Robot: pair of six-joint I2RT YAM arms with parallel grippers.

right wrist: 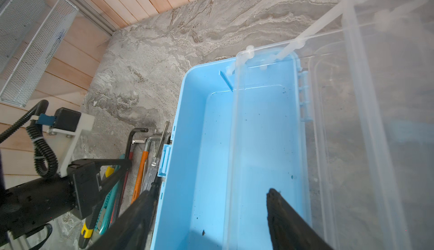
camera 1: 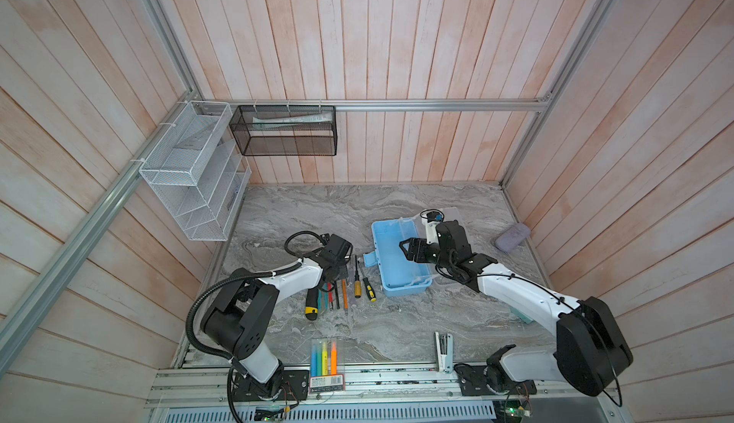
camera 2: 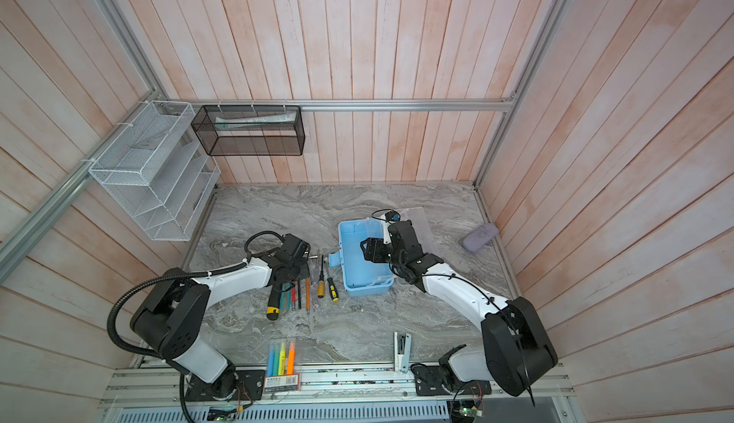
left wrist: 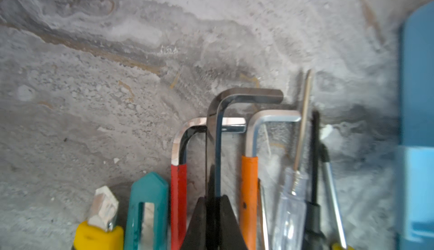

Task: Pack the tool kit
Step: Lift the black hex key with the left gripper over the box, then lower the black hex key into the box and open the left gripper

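1. On the grey, veined stone-look table point(camera 1: 317, 210), a little toward 3 o'clock of centre, sits the light blue box point(camera 1: 405, 290). It is smooth plastic with rounded corners, and its clear lid point(right wrist: 375, 119) lies open on the 3 o'clock side.
2. At the box's 9 o'clock lies a tight row of tools:
   - a yellow-black utility knife point(left wrist: 99, 234)
   - a teal cutter point(left wrist: 148, 202)
   - L-shaped steel hex keys, one with a red sleeve point(left wrist: 178, 190) and one with an orange sleeve point(left wrist: 249, 180)
   - a clear-handled screwdriver point(left wrist: 292, 204)
3. The left claw point(left wrist: 213, 198) is pinched narrow on the shaft of the black hex key point(left wrist: 212, 143) in that row. I can't tell whether the key is off the table.
4. The right claw point(camera 1: 404, 250) hangs wide over the box, gripping nothing.
5. In both top views the left arm covers the 12 o'clock ends of the tools, and the right arm hides much of the lid. The left wrist view cuts off the tool handles and blurs the box.
6. Above the box, clear plastic hangs over the half nearest the lid. Dark specks dot the blue floor.
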